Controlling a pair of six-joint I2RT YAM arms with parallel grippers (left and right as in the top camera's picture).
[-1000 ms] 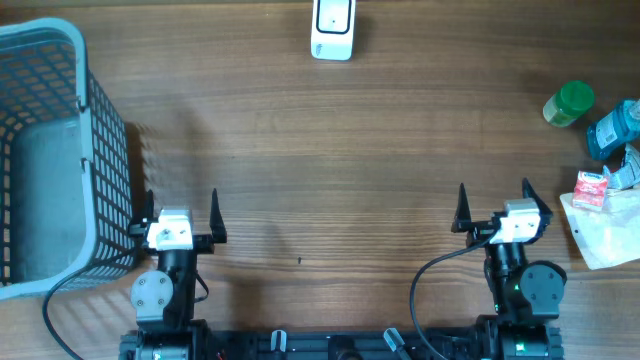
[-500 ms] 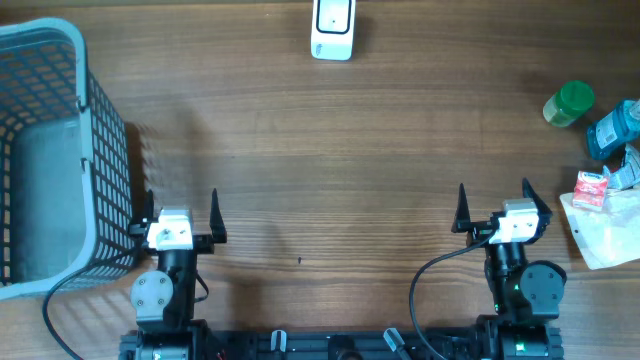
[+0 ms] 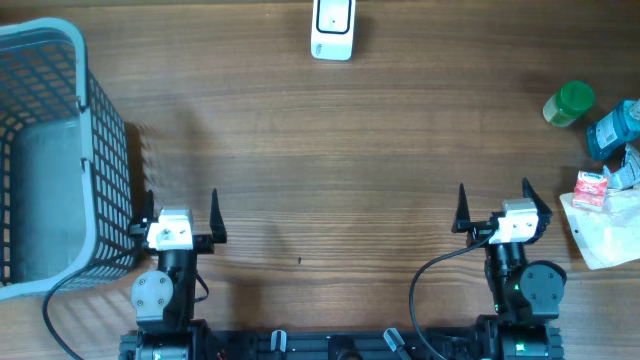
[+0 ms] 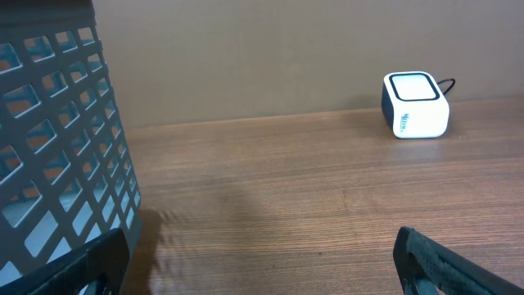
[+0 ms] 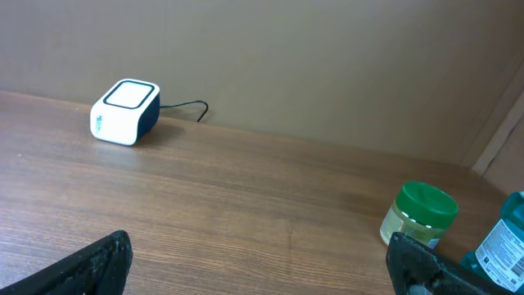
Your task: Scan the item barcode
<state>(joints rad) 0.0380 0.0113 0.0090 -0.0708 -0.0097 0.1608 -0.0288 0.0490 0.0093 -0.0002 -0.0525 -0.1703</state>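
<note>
Nothing has changed from the earlier overhead frames: both arms sit exactly where they were, and no object has shifted.

The left gripper (image 3: 181, 202) rests near the table's front edge with its jaws spread wide and nothing between them. Its outer finger stands just beside the basket (image 3: 40, 150), which fills the left end of the table (image 3: 300, 150). In the left wrist view only the finger (image 4: 446, 264) tips show at the bottom corners, apart, with bare wood between them.

The right gripper (image 3: 494, 192) is likewise released and empty, parked at the front, to the right of centre. A black cable curls from it towards the base.

The scanner (image 3: 332, 28), a small white box with a dark-framed top window, stands at the far edge near the middle, well apart from both grippers. Its cord shows behind it in the right wrist view.

The items lie at the right edge, untouched. A green-lidded jar (image 3: 568, 104) stands upright and furthest back, and a blue bottle (image 3: 615, 128) is just beside it, partly cut off by the frame. A red-and-white packet (image 3: 591, 188) sits nearer the front, touching a crumpled white bag (image 3: 605, 235). The packet is the nearest to the right gripper, but it is still clear of the fingers. No barcode can be read at this size.
</note>
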